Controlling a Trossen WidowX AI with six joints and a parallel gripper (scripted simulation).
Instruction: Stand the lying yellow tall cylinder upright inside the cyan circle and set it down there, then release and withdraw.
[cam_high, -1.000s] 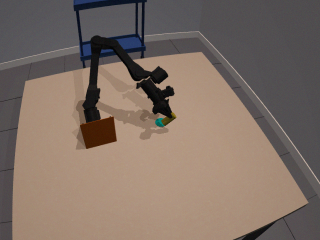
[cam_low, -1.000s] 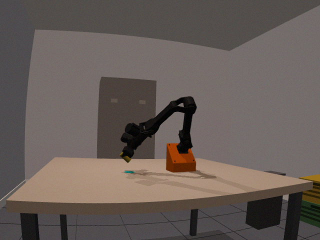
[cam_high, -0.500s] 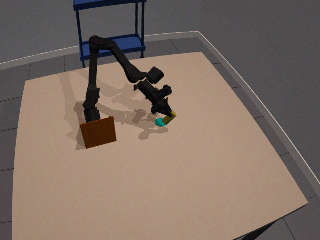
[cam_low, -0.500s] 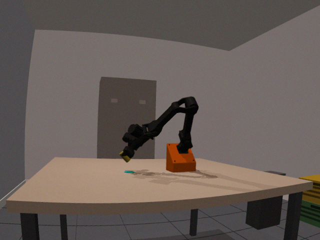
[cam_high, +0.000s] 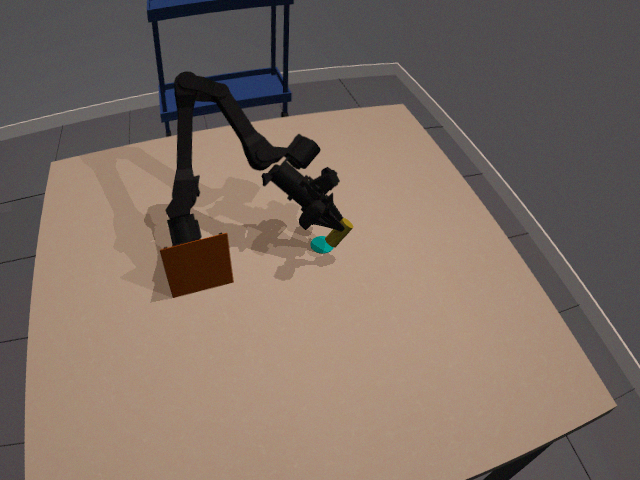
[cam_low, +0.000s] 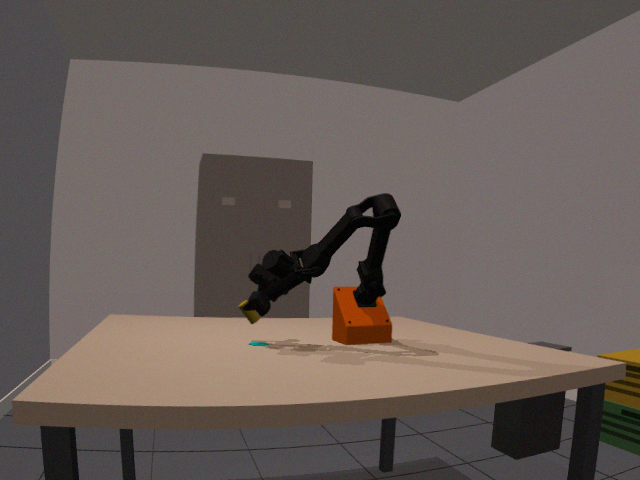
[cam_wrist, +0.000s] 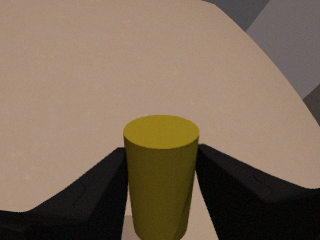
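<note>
Gripping the tilted yellow cylinder (cam_high: 339, 233) (cam_low: 250, 312) (cam_wrist: 161, 185), the black parallel-jaw gripper (cam_high: 342, 225) (cam_low: 252, 310) (cam_wrist: 160, 155) hung inside the tabletop's (cam_high: 361, 335) (cam_low: 232, 372) (cam_wrist: 90, 75) edges; lowering it unrighted could topple it off the cyan circle (cam_high: 320, 244) (cam_low: 258, 343).

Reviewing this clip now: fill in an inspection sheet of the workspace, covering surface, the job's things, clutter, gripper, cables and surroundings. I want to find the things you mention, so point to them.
Surface: tan tabletop (cam_high: 330, 361) (cam_low: 258, 377) (cam_wrist: 75, 75), arm shadows across it.
Yellow cylinder (cam_high: 338, 234) (cam_low: 250, 312) (cam_wrist: 161, 185): held above the table, tilted, not yet upright.
Cyan circle (cam_high: 320, 244) (cam_low: 257, 343): on the tabletop, nothing standing in it; out of the wrist view.
Clutter: nothing seen.
Gripper (cam_high: 342, 225) (cam_low: 250, 310) (cam_wrist: 160, 155): shut on the cylinder.
Cables: nothing seen.
Surroundings: orange arm mount (cam_high: 199, 266) (cam_low: 361, 333) on the table; blue cart (cam_high: 227, 111), grey cabinet (cam_low: 253, 232), dark bin (cam_low: 527, 423), yellow and green crates at the exterior view's right edge.
</note>
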